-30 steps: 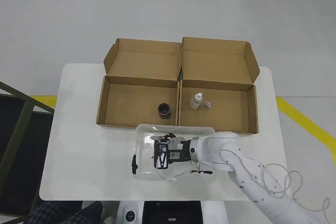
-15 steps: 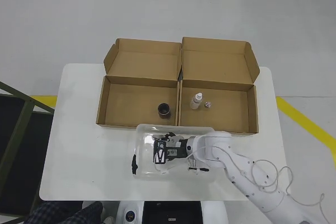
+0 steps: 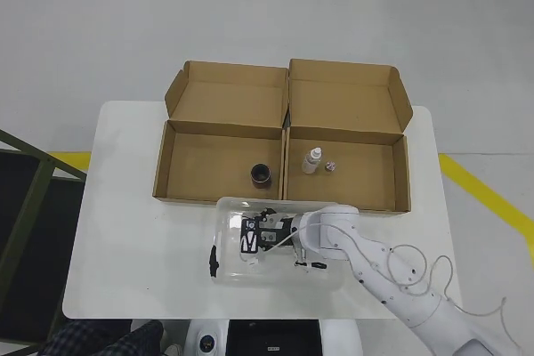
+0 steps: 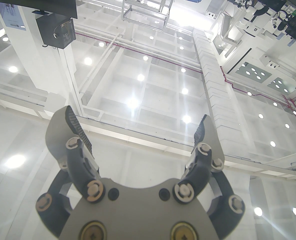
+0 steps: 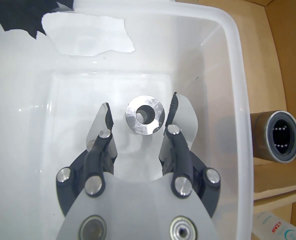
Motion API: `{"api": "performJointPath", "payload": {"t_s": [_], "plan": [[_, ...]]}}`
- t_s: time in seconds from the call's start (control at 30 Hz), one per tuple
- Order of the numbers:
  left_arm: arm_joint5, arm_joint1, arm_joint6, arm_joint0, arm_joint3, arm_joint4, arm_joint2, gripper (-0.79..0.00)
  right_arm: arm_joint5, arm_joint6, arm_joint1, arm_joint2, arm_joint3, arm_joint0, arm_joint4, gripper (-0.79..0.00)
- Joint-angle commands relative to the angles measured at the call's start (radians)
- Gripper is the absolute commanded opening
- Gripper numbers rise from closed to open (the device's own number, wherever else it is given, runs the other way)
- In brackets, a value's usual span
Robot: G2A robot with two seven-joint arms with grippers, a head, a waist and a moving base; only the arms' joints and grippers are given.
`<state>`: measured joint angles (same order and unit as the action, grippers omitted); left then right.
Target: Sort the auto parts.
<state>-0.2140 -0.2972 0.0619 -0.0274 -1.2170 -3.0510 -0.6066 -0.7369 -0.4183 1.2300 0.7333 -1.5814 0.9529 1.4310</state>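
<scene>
A white rectangular table [image 3: 125, 222] takes up the middle of the top view. Two open brown cardboard boxes stand side by side across its upper half, walls touching and lids folded back: the left box [image 3: 205, 165] and the right box [image 3: 365, 173]. Just below them, at lower centre, is one clear plastic bin [image 3: 231, 203], its upper rim close against the boxes' front walls.

The robot's white right arm [image 3: 383, 267] comes in from the lower right corner and lies across the right half of the bin, hiding that part. Its right gripper [image 3: 249, 240] is down inside the bin, walled in on all sides.

In the right wrist view, the right gripper [image 5: 140, 103] has its fingers spread to either side of one silver metal ring with a round centre hole [image 5: 145, 118], which lies flat on the bin floor. One finger is just beside the ring and the other stands apart; the ring is not clamped.

The left gripper [image 4: 136, 117] points up at a ceiling, fingers wide apart and holding nothing.

The left box holds one dark cylindrical metal sleeve [image 3: 262, 173], near its lower right corner. The right box holds one small white bottle [image 3: 312, 160] and, just right of it, one tiny metal piece [image 3: 331, 165].

One scrap of black tape [image 3: 213, 262] clings to the bin's left wall.
</scene>
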Motion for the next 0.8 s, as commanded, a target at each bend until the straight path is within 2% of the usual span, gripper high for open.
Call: {"api": "performJointPath", "payload": {"t_s": [0.0, 0.07, 0.13, 0.23, 0.27, 0.77], "plan": [[0.000, 0.000, 0.000, 0.000, 0.000, 0.000, 0.000, 0.000, 0.000, 0.000, 0.001, 0.000, 0.006, -0.003, 0.000, -0.413], [0.000, 0.000, 0.000, 0.000, 0.000, 0.000, 0.000, 0.000, -0.001, 0.000, 0.002, 0.000, 0.009, -0.004, -0.002, -0.434], [0.000, 0.000, 0.000, 0.000, 0.000, 0.000, 0.000, 0.000, -0.003, 0.000, 0.003, 0.002, 0.011, -0.004, -0.002, -0.508], [0.000, 0.000, 0.000, 0.000, 0.000, 0.000, 0.000, 0.000, -0.009, 0.000, 0.003, 0.006, 0.008, -0.004, -0.005, -0.754], [0.000, 0.000, 0.000, 0.000, 0.000, 0.000, 0.000, 0.000, -0.012, -0.001, 0.002, 0.007, 0.006, -0.004, -0.005, -0.785], [0.000, 0.000, 0.000, 0.000, 0.000, 0.000, 0.000, 0.000, -0.063, 0.011, -0.016, 0.080, -0.086, 0.038, -0.081, -0.785]]}}
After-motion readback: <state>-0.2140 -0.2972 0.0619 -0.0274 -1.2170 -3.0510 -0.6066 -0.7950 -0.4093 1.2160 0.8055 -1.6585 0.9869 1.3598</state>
